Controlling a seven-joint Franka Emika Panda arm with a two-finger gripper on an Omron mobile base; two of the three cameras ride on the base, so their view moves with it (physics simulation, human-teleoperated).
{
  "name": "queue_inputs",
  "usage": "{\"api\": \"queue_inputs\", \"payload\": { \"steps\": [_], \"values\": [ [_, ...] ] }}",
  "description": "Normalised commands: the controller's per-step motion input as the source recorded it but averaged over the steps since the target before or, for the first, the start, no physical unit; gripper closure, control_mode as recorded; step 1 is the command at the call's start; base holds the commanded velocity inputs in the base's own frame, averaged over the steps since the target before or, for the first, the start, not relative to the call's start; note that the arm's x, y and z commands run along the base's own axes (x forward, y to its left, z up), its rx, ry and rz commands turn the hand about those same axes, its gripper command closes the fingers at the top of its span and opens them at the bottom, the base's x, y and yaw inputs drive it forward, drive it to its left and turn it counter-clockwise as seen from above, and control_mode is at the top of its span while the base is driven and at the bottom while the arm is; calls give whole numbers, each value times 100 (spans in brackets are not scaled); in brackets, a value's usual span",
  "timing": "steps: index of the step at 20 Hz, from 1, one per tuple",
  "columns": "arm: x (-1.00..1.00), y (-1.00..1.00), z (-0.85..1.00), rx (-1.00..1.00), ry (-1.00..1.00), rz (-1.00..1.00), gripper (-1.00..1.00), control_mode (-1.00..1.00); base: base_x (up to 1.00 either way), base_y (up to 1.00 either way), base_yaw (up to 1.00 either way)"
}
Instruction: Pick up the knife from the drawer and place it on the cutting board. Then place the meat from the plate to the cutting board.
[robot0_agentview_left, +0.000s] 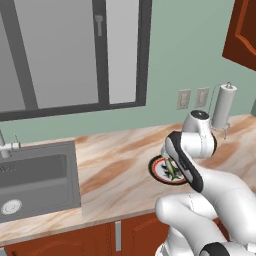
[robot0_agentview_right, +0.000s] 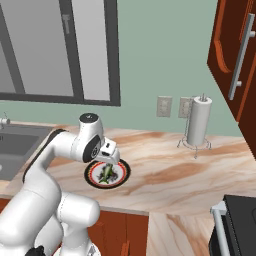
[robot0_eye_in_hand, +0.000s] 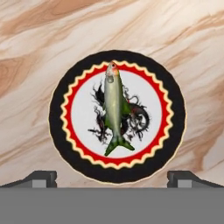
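Observation:
The round plate (robot0_eye_in_hand: 57, 118), white inside with a red ring and a black rim, lies on the marble counter (robot0_eye_in_hand: 35, 48). The meat (robot0_eye_in_hand: 114, 109), a pale fish-shaped piece with green streaks, rests along the plate's middle. My gripper (robot0_eye_in_hand: 113, 178) hangs straight above the plate, open, its two fingertips (robot0_eye_in_hand: 41, 177) standing wide apart with nothing between them. In the right base view the gripper (robot0_agentview_right: 108, 160) hovers just over the plate (robot0_agentview_right: 92, 179) and the meat (robot0_agentview_right: 106, 173). The plate (robot0_agentview_left: 158, 170) also peeks out behind my arm in the left base view. The knife, the drawer and the cutting board are out of view.
A steel sink (robot0_agentview_left: 35, 175) is set into the counter at the left. A paper towel holder (robot0_agentview_right: 199, 122) stands at the back right by the wall outlets (robot0_agentview_right: 164, 106). Reddish upper cabinets (robot0_agentview_right: 235, 60) hang at the right; a dark stove corner (robot0_agentview_right: 235, 225) sits below them.

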Motion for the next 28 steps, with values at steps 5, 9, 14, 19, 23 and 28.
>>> {"api": "queue_inputs", "payload": {
  "steps": [5,9,14,19,23,28],
  "values": [
    [17,0,-11,0,0,0,-100,-100,0,0,0],
    [15,0,-14,0,0,0,-100,-100,0,0,0],
    [15,0,-19,-1,0,0,-100,-100,0,0,0],
    [27,1,-16,-3,0,0,-100,-100,0,0,0],
    [21,0,-13,-3,0,0,-100,-100,0,0,0],
    [19,0,-14,0,0,0,-100,-100,0,0,0]
  ]
}}
